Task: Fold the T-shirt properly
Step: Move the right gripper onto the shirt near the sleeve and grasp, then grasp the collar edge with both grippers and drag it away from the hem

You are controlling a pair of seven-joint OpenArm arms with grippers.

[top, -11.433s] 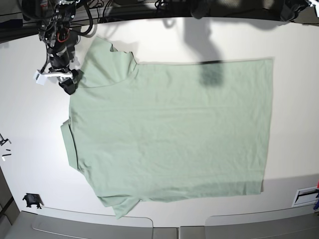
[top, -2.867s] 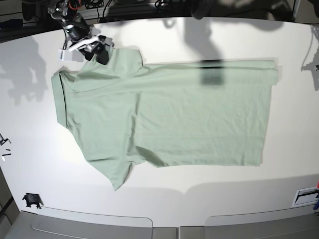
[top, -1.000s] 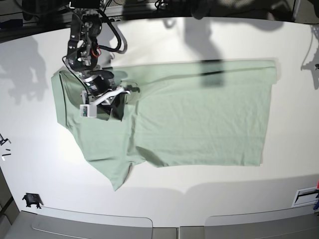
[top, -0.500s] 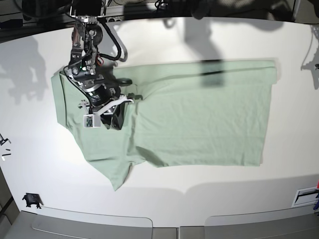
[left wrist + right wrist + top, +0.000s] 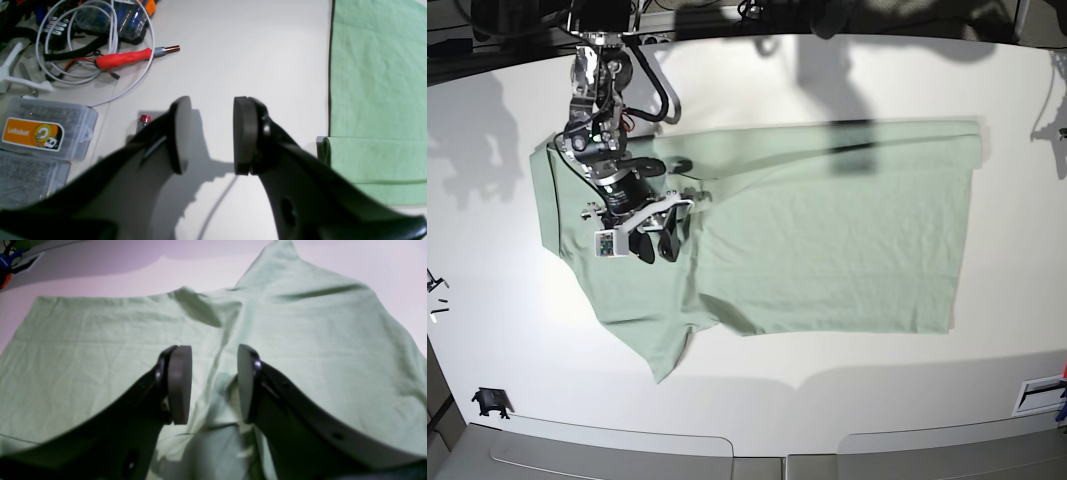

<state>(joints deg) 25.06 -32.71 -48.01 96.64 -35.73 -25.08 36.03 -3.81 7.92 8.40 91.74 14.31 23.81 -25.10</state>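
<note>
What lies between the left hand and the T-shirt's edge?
Only bare white table separates the open left hand from the T-shirt in the left wrist view.

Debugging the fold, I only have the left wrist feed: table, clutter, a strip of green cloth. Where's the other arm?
Observer: The right gripper is over the T-shirt, near the collar end.
Operator: Holding cloth?
Observer: No. Its fingers are apart, nothing between them, a crease in the cloth below.
Operator: Far sleeve folded?
Observer: Not yet. The base view shows one sleeve sticking out flat on the table.
</note>
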